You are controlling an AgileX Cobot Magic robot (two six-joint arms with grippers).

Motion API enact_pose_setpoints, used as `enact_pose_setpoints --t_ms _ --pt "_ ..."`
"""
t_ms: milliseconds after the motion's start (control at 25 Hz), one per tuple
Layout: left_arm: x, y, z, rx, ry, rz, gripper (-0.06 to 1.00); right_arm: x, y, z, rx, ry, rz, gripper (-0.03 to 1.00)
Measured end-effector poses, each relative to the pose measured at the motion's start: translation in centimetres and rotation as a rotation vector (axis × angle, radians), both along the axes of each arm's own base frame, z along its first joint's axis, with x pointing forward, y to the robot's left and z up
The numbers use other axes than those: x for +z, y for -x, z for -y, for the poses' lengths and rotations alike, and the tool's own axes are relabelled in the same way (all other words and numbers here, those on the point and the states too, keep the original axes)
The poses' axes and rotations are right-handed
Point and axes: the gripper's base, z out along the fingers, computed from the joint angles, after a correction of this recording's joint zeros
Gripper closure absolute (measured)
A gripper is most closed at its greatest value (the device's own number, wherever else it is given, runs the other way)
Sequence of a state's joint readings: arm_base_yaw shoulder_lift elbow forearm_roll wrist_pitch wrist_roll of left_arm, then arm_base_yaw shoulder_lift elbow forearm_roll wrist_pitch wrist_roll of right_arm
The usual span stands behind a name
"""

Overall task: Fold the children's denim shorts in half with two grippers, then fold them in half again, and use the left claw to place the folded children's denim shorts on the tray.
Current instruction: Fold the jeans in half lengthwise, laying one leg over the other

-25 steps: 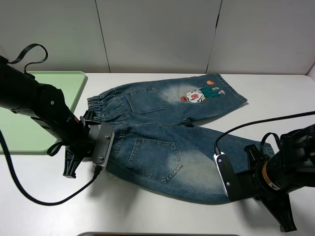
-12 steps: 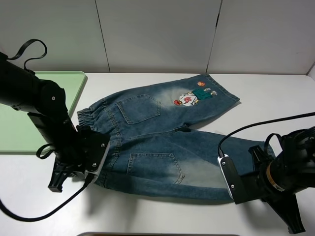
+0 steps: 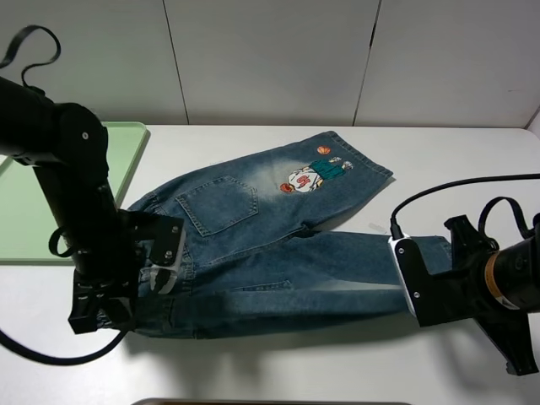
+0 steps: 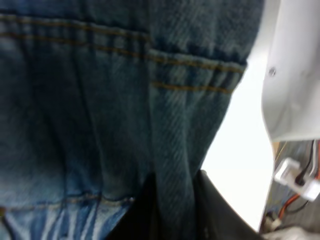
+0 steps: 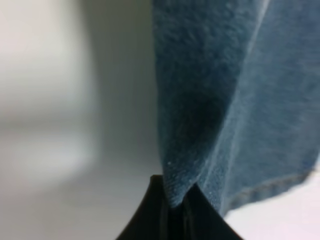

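Observation:
The children's denim shorts (image 3: 253, 211) lie across the middle of the table, back pocket (image 3: 215, 205) and cartoon patch (image 3: 308, 175) facing up. Their near edge is lifted off the table. My left gripper (image 3: 150, 280) is shut on the gathered waistband at the near left corner. The left wrist view shows the black fingers (image 4: 172, 202) pinching the denim (image 4: 100, 100). My right gripper (image 3: 445, 253) is shut on the hem of the near leg. The right wrist view shows its fingers (image 5: 172, 205) clamped on a hanging fold of denim (image 5: 225, 100). The pale green tray (image 3: 25, 224) sits at far left, partly behind my left arm.
The white table (image 3: 278, 371) ends at a pale panelled wall (image 3: 270, 59) at the back. Black cables (image 3: 439, 196) loop from the right arm over the table. A dark edge (image 3: 270, 402) shows at the bottom of the exterior view.
Both grippers have risen, lifting the near edge of the shorts. The near leg now stands up as a fold, and the whole garment has slid left and a little nearer.

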State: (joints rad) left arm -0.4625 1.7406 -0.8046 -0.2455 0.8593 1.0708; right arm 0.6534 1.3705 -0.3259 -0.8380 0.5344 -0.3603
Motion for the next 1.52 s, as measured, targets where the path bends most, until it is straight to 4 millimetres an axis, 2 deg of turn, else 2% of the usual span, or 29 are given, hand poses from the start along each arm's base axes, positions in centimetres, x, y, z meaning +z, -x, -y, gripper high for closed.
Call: enact_pose_setpoints --t_ms 200,280,320,480,680,840,1000,1240,1360,1520 --pt "2.4 -0.1 -0.3 0.1 0.001 0.118 0.84 0.8 -0.9 -0.2 -0.032 -0.011 0.084 0.99" --pt "3.0 -0.4 -0.4 0.143 -0.009 0.179 0.84 1.7 -2.1 -0.7 -0.117 -0.077 0.157 0.99" --pt "3.3 -0.5 -0.5 0.17 -0.013 0.203 0.84 2.8 -3.4 -1.1 -0.227 -0.171 0.228 0.99" --pt "3.6 -0.8 -0.9 0.25 -0.06 0.251 0.84 4.7 -5.7 -1.8 -0.416 -0.379 0.32 0.99" --pt "3.6 -1.5 -1.4 0.317 -0.114 0.336 0.84 5.9 -7.0 -1.9 -0.476 -0.496 0.354 0.99" --pt "3.6 -2.4 -1.5 0.386 -0.113 0.427 0.84 5.9 -7.7 -1.4 -0.485 -0.538 0.358 0.99" --pt "3.7 -3.0 -1.3 0.43 -0.082 0.484 0.84 4.8 -8.6 -0.8 -0.51 -0.52 0.332 0.99" --pt "3.8 -3.5 -1.5 0.412 -0.093 0.54 0.84 3.3 -9.5 -1.4 -0.457 -0.488 0.287 0.99" --pt "3.9 -3.9 -1.9 0.416 -0.122 0.596 0.84 3.4 -10.4 -1.8 -0.465 -0.499 0.294 0.99" --pt "4.1 -4.5 -2.3 0.449 -0.161 0.677 0.84 4.7 -12.0 -2.5 -0.492 -0.56 0.337 0.99"
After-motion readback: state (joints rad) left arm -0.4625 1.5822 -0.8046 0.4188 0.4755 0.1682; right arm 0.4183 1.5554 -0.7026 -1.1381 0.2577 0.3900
